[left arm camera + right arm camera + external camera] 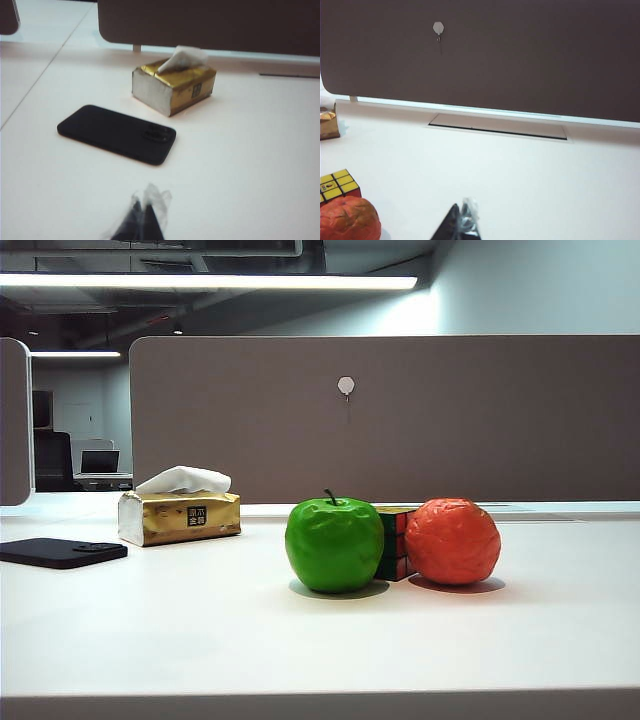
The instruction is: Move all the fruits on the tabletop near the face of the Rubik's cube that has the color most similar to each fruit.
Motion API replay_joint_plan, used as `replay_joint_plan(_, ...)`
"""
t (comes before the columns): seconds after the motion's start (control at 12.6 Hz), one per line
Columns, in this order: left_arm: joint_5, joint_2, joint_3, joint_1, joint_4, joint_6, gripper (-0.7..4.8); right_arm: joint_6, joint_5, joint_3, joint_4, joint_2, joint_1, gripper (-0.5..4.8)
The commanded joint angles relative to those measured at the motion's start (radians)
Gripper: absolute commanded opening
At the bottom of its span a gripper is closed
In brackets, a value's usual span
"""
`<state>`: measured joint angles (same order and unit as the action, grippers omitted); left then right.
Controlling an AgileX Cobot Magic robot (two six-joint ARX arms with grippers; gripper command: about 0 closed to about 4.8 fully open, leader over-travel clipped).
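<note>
On the white tabletop (200, 640) the green apple (335, 545) sits left of the Rubik's cube (395, 542) and hides part of it. The wrinkled orange-red fruit (452, 541) sits against the cube's right side. In the right wrist view the cube's yellow top (338, 184) and the orange-red fruit (347, 220) lie well to one side of my right gripper (462, 220), which is shut and holds nothing. My left gripper (142, 216) is shut and empty, above bare table short of the phone. Neither gripper shows in the exterior view.
A gold tissue pack (180, 517) (172, 86) stands at the back left. A black phone (60, 552) (117, 133) lies flat in front of it. A grey partition (400, 410) runs along the desk's far edge, with a cable slot (497, 126) at its foot.
</note>
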<state>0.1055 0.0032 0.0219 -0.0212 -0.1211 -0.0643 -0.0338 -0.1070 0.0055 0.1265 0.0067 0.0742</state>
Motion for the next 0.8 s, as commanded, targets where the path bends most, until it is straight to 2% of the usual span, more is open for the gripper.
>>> replay_joint_plan(0.08, -0.068, 0.0, -0.011, 0.0, 0.096, 0.005, -0.05, 0.008, -0.003, 0.0, 0.013, 0.0, 0.0, -0.01)
replay_joint_plan(0.16, -0.061, 0.0, -0.011, 0.0, 0.145, 0.006, -0.05, 0.008, -0.004, 0.0, 0.029, 0.0, 0.0, -0.01)
replay_joint_plan(0.24, 0.006, 0.0, -0.011, 0.0, 0.165, 0.018, -0.05, 0.008, -0.005, 0.0, 0.038, 0.0, 0.0, -0.01)
replay_joint_plan(0.32, 0.04, 0.0, -0.011, 0.0, 0.167, 0.038, -0.05, 0.008, -0.056, 0.0, 0.043, 0.0, 0.0, -0.01)
replay_joint_plan(0.48, 0.026, 0.0, -0.011, 0.0, 0.176, 0.038, -0.05, 0.007, -0.058, 0.0, 0.073, 0.0, 0.0, -0.01)
replay_joint_plan(0.8, 0.026, 0.0, -0.011, 0.0, 0.176, 0.038, -0.05, 0.007, 0.088, 0.0, 0.084, 0.0, 0.0, -0.01)
